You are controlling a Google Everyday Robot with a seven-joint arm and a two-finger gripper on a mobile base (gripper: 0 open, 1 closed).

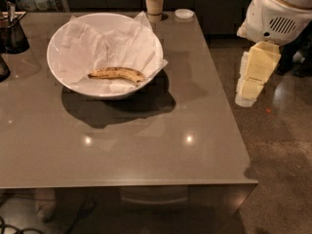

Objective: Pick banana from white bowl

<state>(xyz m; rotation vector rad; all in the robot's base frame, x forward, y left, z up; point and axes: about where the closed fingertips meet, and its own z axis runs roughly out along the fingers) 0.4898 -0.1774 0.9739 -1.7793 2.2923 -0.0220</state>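
The banana (pixel 117 74), yellow with brown speckles and dark ends, lies on crumpled white paper in the front part of the white bowl (pixel 63 38). The bowl stands on the far left part of the grey table (pixel 146 145). My gripper (pixel 245 96) hangs pointing down at the right, beyond the table's right edge and over the floor. It is well to the right of the bowl and touches nothing. The white arm housing (pixel 278 13) is above it at the top right.
A small paper cup (pixel 154 3) and a white lid (pixel 184 13) stand at the table's far edge behind the bowl. Dark containers (pixel 12 30) sit at the far left. The table's right edge runs between the gripper and the bowl.
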